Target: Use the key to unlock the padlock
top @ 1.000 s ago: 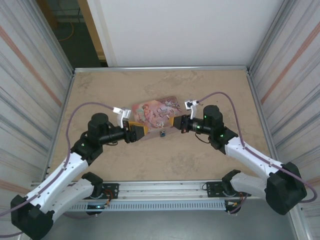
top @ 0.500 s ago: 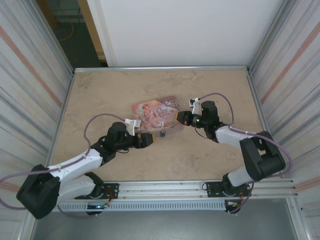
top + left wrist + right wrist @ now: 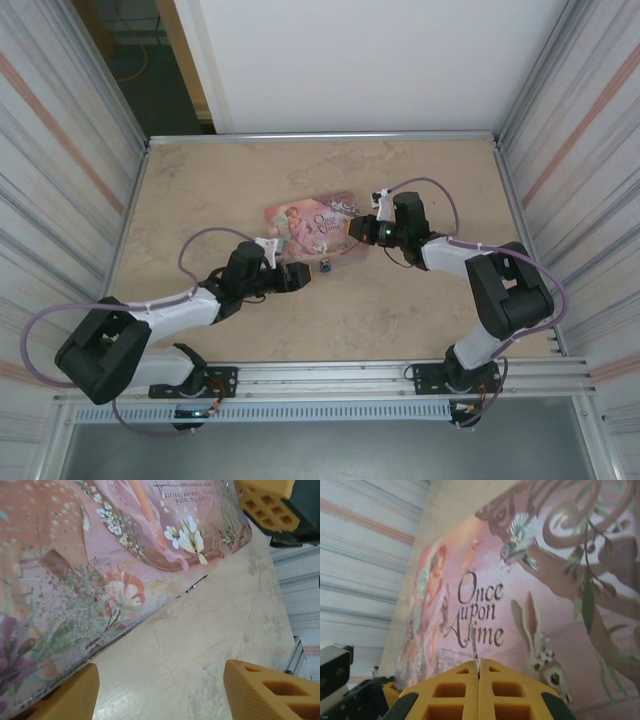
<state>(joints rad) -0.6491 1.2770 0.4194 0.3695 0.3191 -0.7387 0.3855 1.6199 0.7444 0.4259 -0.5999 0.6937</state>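
Observation:
The padlock [image 3: 325, 267] is a tiny dark blue square hanging on the front side of the pink illustrated tin [image 3: 315, 228]. My left gripper [image 3: 299, 277] lies low just left of the padlock, open. In the left wrist view its yellow fingers [image 3: 270, 690] stand wide apart over bare table, with the tin's front edge [image 3: 100, 555] close ahead. My right gripper [image 3: 355, 231] is at the tin's right end, shut on the key [image 3: 474, 649], whose thin metal blade sticks out from between the closed pads [image 3: 455, 687] over the lid [image 3: 530, 595].
The tan table [image 3: 400, 310] is walled by corrugated panels on the left [image 3: 60, 200] and right [image 3: 580, 180]. Bare table lies in front of the tin and behind it. The right gripper's yellow finger [image 3: 265, 505] shows at the top right of the left wrist view.
The left arm has stretched out low, bringing its gripper right toward the padlock. The right arm has come down, lowering its gripper to the tin's right end with the key.

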